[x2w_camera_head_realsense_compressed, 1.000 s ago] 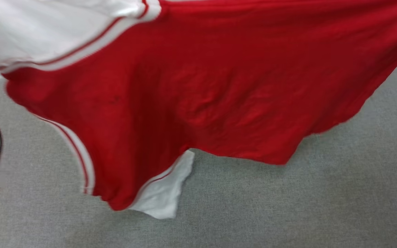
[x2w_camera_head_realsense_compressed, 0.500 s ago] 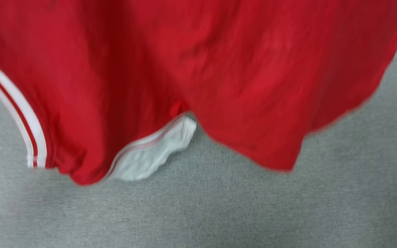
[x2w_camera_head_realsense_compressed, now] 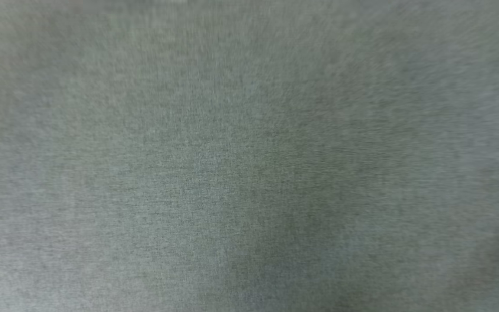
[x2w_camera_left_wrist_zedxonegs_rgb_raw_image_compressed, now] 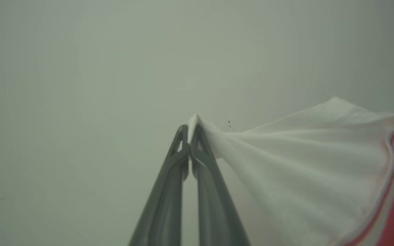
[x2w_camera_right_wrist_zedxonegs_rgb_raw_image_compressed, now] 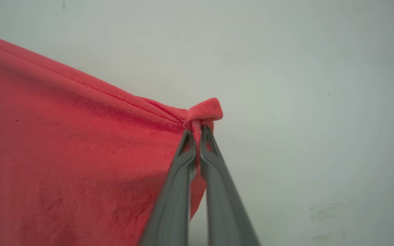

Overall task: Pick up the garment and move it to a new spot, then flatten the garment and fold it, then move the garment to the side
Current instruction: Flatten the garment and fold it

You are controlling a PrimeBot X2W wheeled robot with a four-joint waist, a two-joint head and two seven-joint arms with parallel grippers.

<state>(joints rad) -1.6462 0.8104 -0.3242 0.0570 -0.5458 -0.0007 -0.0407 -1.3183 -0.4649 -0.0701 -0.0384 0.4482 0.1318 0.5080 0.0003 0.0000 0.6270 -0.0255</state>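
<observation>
Step in hand looks like spreading the garment point(x2w_camera_right_wrist_zedxonegs_rgb_raw_image_compressed: 63, 143) for laydown: do it with both pinches firm and arms pulled apart so the cloth goes taut, then lower evenly onto the grey cloth surface point(x2w_camera_head_realsense_compressed: 249, 173) so no sleeve tucks under. Left gripper point(x2w_camera_left_wrist_zedxonegs_rgb_raw_image_compressed: 191, 130) is clamped on a white sleeve tip, cloth fanning right of its fingers toward the red body; right gripper point(x2w_camera_right_wrist_zedxonegs_rgb_raw_image_compressed: 197, 131) is clamped on a bunched red edge, shirt spreading left and down from its tips. Garment hangs off both grippers; can't tell if its low edge touches the surface.
</observation>
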